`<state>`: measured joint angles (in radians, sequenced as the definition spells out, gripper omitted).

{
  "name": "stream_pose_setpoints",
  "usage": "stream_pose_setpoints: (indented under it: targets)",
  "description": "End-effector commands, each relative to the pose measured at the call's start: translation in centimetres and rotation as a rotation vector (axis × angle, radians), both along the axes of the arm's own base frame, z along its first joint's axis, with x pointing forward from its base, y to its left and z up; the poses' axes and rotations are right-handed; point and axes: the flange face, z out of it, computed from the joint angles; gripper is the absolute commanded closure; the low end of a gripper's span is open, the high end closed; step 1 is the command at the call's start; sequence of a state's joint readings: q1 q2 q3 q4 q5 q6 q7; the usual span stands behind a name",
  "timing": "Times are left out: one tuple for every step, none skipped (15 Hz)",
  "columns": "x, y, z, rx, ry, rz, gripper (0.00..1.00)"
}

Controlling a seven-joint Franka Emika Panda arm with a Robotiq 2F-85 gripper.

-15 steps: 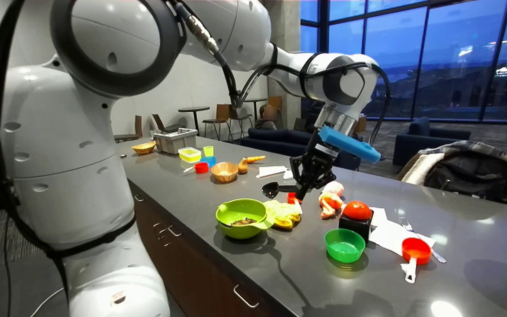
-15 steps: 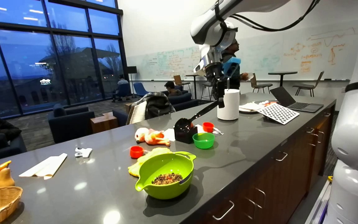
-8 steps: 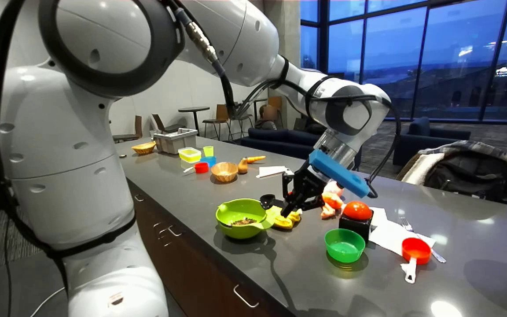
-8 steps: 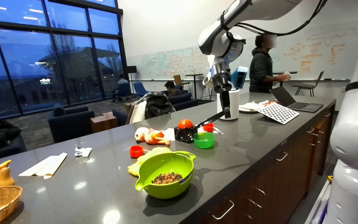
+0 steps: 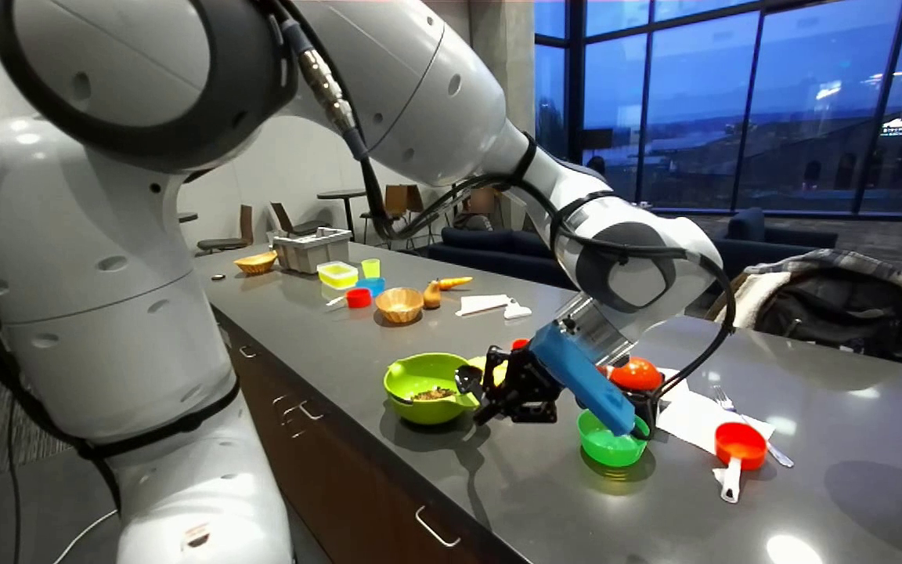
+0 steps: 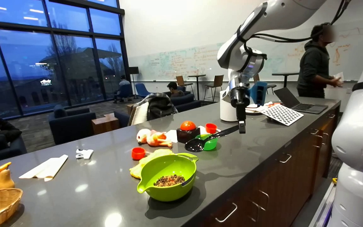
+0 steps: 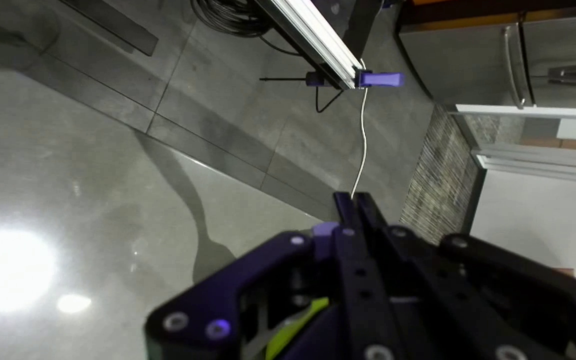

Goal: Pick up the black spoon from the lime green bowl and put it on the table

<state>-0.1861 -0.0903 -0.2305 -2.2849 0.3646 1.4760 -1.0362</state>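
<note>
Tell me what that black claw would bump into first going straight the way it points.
Probably the grey floor: in the wrist view, the gripper lines up just past the table, near the white cable. Depth is unclear, so it might clip the table's edge first.

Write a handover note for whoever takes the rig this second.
Gripper: shut on the handle end of the black spoon, holding it in the air.
Lime green bowl: upright on the table, with what look like mixed peppercorns inside.
Done: spoon is gripped and out of the bowl.
Left: lower the spoon to the table, open the gripper, back away.
Watch: the small green cup stands below the wrist in an exterior view; a bare patch away from it is probably the safer spot.
</note>
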Motion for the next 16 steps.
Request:
stream_pose_setpoints:
  targets:
    - [-2.5, -1.6, -0.6, 0.057, -0.032, -0.090, 0.99]
    - [-2.9, -2.0, -1.1, 0.070, -0.034, -0.108, 0.99]
    - [-3.3, -2.4, -1.6, 0.085, -0.032, -0.128, 0.99]
    - [-3.5, -2.9, -2.3, 0.099, -0.032, -0.145, 0.99]
    - [-3.8, -3.2, -2.8, 0.115, -0.037, -0.162, 0.99]
    - [-4.0, -3.5, -3.3, 0.126, -0.042, -0.177, 0.99]
    - [-3.9, -3.8, -4.0, 0.139, -0.049, -0.190, 0.99]
    - [-4.0, -4.0, -4.4, 0.147, -0.055, -0.202, 0.99]
    - [-4.0, -4.2, -4.9, 0.157, -0.060, -0.212, 0.99]
    - [-3.9, -4.4, -5.6, 0.169, -0.067, -0.222, 0.99]
    - [-3.9, -4.6, -6.3, 0.180, -0.070, -0.235, 0.99]
    - [-3.8, -4.7, -7.0, 0.190, -0.073, -0.245, 0.99]
    - [-4.1, -5.0, -8.2, 0.193, -0.093, -0.259, 0.99]
    - [-4.6, -5.3, -9.0, 0.202, -0.105, -0.273, 0.99]
    - [-4.9, -5.5, -9.9, 0.206, -0.120, -0.283, 0.99]
    - [-4.9, -5.5, -10.5, 0.214, -0.144, -0.303, 0.99]
